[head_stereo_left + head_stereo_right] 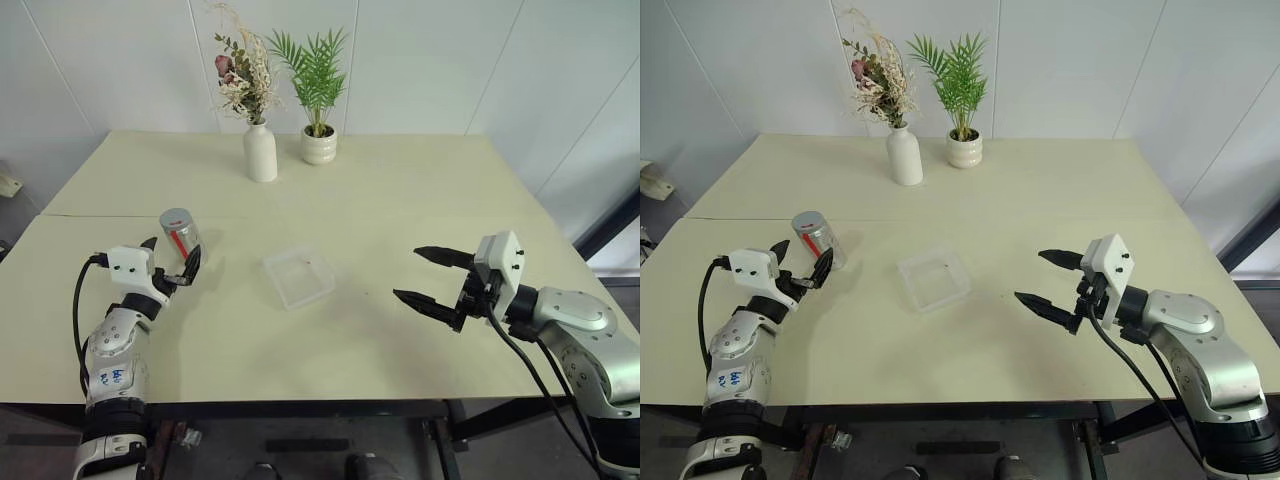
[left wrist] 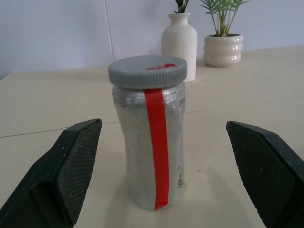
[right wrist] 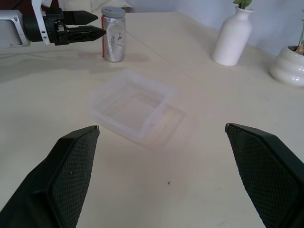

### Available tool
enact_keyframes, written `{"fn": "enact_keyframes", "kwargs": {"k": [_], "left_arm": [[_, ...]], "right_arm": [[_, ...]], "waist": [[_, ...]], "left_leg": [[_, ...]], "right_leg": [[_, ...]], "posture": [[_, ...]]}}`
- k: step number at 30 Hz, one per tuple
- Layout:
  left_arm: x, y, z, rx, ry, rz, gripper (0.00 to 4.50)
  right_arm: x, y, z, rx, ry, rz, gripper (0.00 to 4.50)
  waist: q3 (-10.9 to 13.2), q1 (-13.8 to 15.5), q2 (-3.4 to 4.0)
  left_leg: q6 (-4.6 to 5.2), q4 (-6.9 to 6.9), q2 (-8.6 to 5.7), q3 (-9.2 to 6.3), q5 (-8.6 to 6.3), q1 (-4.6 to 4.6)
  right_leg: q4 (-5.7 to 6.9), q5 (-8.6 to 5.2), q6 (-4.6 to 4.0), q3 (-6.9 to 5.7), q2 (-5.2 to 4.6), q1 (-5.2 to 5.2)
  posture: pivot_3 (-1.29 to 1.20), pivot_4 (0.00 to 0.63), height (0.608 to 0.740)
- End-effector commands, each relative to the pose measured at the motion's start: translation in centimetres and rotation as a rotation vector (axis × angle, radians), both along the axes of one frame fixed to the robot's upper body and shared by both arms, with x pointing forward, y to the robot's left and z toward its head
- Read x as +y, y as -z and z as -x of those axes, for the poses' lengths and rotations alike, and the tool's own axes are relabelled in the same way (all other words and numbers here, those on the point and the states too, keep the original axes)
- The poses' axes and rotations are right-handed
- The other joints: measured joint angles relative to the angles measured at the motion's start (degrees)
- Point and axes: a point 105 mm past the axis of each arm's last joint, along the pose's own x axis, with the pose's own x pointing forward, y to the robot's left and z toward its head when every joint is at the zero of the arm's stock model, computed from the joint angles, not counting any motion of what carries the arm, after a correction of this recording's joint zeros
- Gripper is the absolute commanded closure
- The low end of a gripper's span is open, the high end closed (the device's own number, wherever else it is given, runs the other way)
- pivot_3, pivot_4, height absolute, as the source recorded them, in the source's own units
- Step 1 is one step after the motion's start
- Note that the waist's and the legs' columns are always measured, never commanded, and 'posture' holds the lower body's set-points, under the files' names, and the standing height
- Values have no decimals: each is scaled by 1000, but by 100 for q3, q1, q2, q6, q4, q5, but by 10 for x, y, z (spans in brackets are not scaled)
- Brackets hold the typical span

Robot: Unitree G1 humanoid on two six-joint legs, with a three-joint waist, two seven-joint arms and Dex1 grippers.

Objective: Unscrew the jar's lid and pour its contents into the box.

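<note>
Item: jar (image 1: pixel 180 233) upright on table (image 1: pixel 400 200), lid (image 2: pixel 147 71) still screwed on.

Silvery-grey body, red strip down the side, grey ribbed lid on top. Left gripper (image 1: pixel 171 258) just beside jar on the near side, fingers (image 2: pixel 71 171) spread wide on either side of jar, not touching it. Box (image 1: pixel 298 276), clear and shallow, to the right of jar, apart from it, nothing visible inside. Right gripper (image 1: pixel 433 279) well to the right of jar, beyond box, fingers spread, holding nothing, raised off the table. White vase (image 1: pixel 260 151) with dried flowers behind jar toward the wall; round white plant pot (image 1: pixel 319 146) with green palm just beside vase.
</note>
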Motion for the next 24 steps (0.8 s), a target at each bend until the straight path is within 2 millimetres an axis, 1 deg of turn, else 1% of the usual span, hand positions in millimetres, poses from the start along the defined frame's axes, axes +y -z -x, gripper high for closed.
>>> {"fn": "enact_keyframes", "kwargs": {"k": [1, 6, 8, 13, 16, 19, 24], "left_arm": [[1, -11, -6, -32, -7, -22, 20], [1, -14, -17, -26, -19, -27, 20], [-2, -14, -21, -29, -10, -25, 20], [-2, -18, -29, -40, -9, -23, 20], [-1, -17, -31, -35, -10, -23, 20], [4, -16, -34, -22, -26, -15, 20], [3, -16, -38, -10, -23, -4, 20]], "right_arm": [[-2, -9, 1, -45, 7, -3, 0], [-2, -8, 1, -44, 9, -2, 0], [-2, -7, 1, -44, 11, -2, 0], [-4, -7, 1, -45, 20, 1, 0], [-4, -6, 1, -45, 23, 4, 0], [-6, -6, 2, -48, 31, 5, 0], [-6, -7, 2, -50, 36, 7, 0]], "waist": [[0, 5, 0], [0, 8, 0], [0, 5, 0], [0, 4, -1], [0, 1, 0], [0, 1, -1], [0, 5, -1]], "left_leg": [[0, 0, -1, 0, 0, -1], [0, 1, -1, 0, 0, -1], [0, 1, -1, 0, 0, -2], [-3, 1, -1, 0, -2, -1], [-3, 2, -1, 0, -2, -1], [-4, 2, -1, 1, -3, -2], [-5, 3, -1, 1, -3, -1]], "right_leg": [[0, 0, 0, 0, 2, 0], [0, 0, 0, -2, 3, 0], [1, 0, 0, -2, 3, -1], [1, 0, 1, -1, 3, -1], [2, 0, 1, -2, 5, -2], [3, 1, 1, -2, 6, -2], [4, 1, 1, -2, 6, -2]], "posture": [[0, 150, 740], [0, 150, 740], [0, 150, 740], [0, 150, 740], [0, 150, 740], [0, 150, 740], [0, 150, 740]]}}
